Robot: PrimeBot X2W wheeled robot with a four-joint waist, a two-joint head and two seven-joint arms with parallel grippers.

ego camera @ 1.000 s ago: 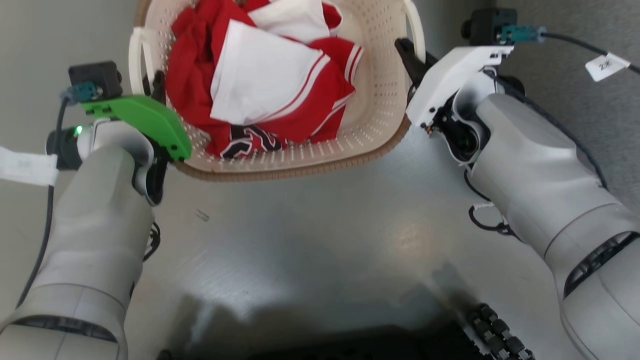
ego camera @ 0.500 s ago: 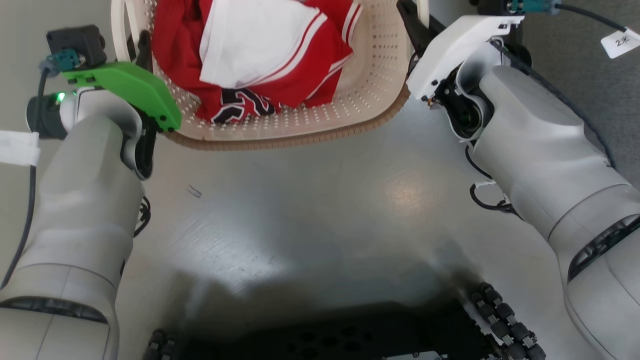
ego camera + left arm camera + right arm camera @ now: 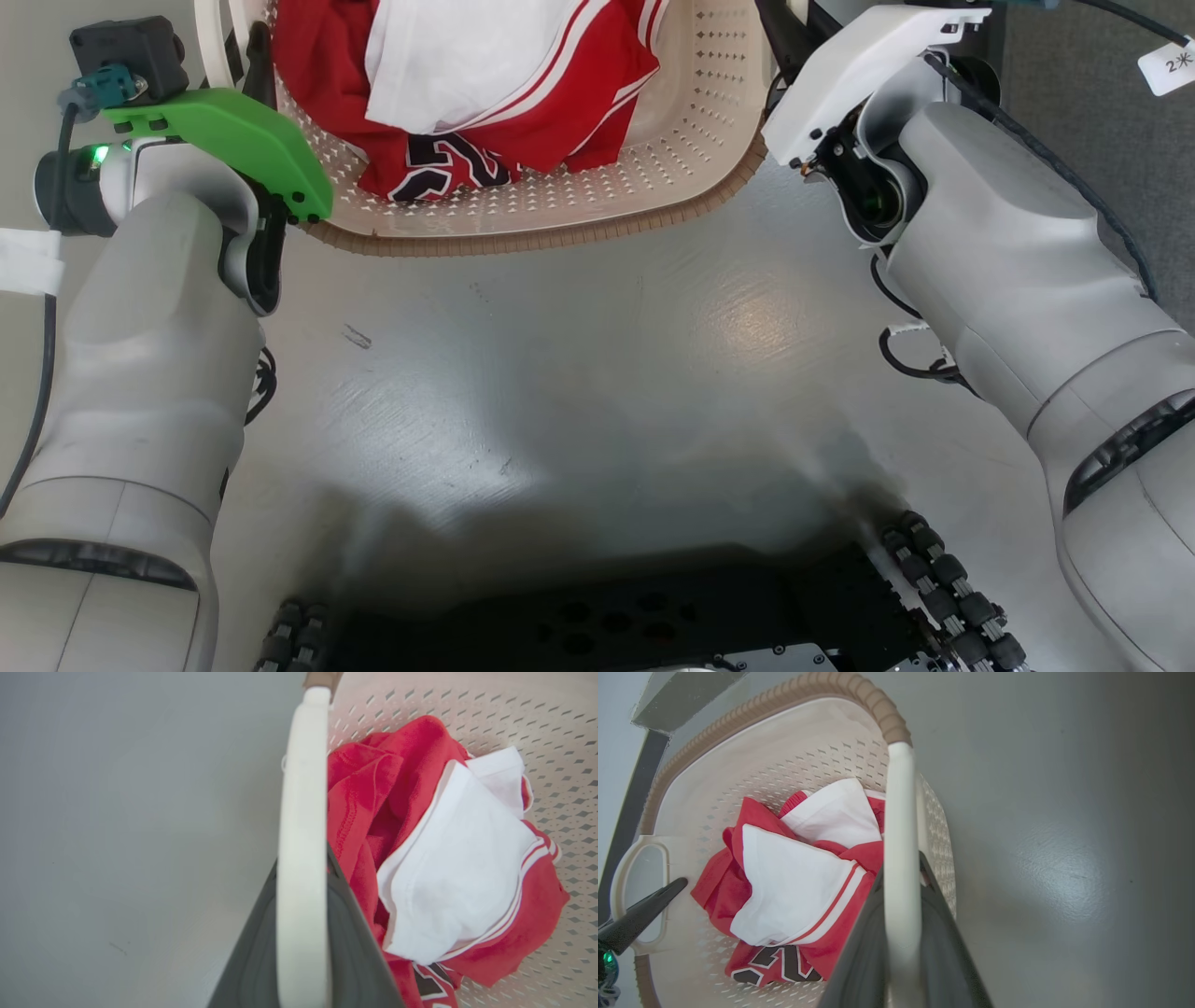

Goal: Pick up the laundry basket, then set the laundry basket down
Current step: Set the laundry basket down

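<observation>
The laundry basket [image 3: 560, 219] is cream-white and perforated with a brown woven-look rim, and it sits at the top of the head view over the grey floor. Red and white clothes [image 3: 485, 84] lie inside it. My left gripper [image 3: 254, 56] is shut on the basket's left white handle [image 3: 302, 812], with the dark fingers [image 3: 357, 952] on either side of it. My right gripper [image 3: 780, 33] is shut on the right handle [image 3: 900, 858]. The left gripper's dark finger [image 3: 640, 914] shows through the far handle in the right wrist view. I cannot tell whether the basket's bottom touches the floor.
My black base with roller wheels [image 3: 607, 625] lies along the bottom edge of the head view. Darker grey carpet [image 3: 1120, 140] begins at the right. A wall foot with a dark skirting strip [image 3: 630, 807] runs behind the basket. A small scuff [image 3: 357, 338] marks the floor.
The whole head picture has shifted upward, floor scuff included, so the camera moved. The basket and both grippers keep the same hold and sit slightly higher in the frame.
</observation>
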